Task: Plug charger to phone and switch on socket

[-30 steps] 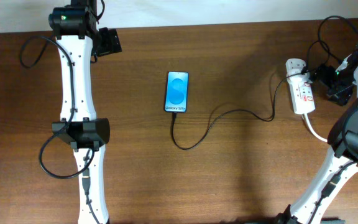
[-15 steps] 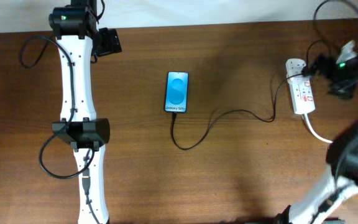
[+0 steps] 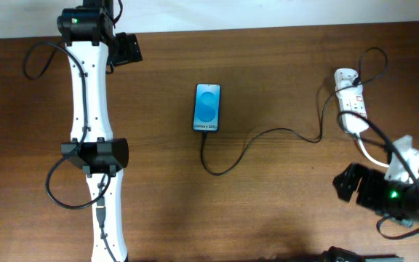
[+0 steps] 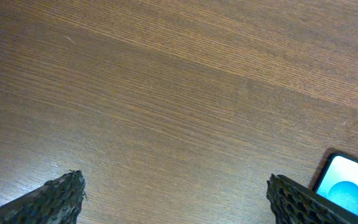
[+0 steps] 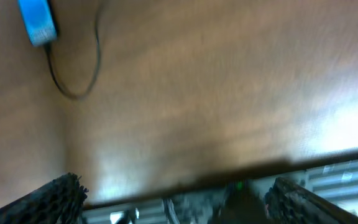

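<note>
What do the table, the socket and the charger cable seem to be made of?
The table looks like brown wood or veneer, showing grain and soft sheen. The socket seems smooth white plastic. The charger looks rubber-coated, black, curving loosely.

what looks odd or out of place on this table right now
Nothing stands out. The phone lies flat with its screen lit, and the charger runs in a loose loop from its lower edge to the socket. The right wrist view is blurred and adds little.
</note>
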